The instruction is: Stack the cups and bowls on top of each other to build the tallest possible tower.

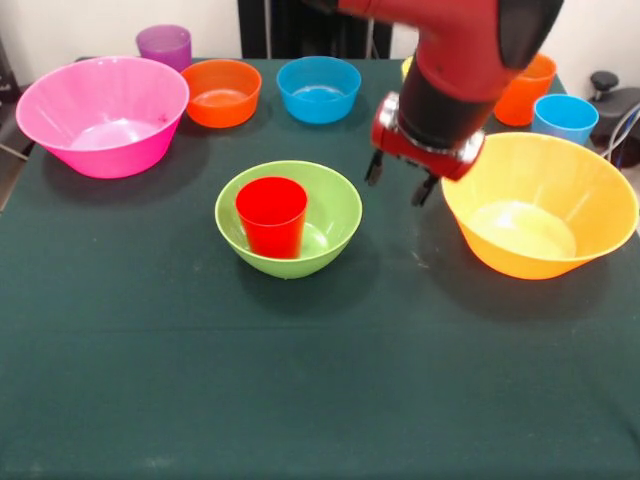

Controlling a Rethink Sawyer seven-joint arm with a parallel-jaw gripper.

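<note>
Closest to the camera is the lime green bowl, glossy smooth plastic with a round flared rim, and the red cup stands upright inside it, a plain tapered tumbler. That pair is the only stack so far. Everything sits on a dark green worktop that looks like matte cloth.

Just right of it is the big yellow-orange bowl, wide and shiny. The claw hangs between the two bowls, above the cloth, its two short black fingers spread apart and holding nothing, under a red-and-black wrist.

Further back: the large pink bowl on the left, a purple cup behind it, then a small orange bowl and small blue bowl side by side. Far right, an orange cup and a light blue cup, with the arm partly covering the orange one.
</note>
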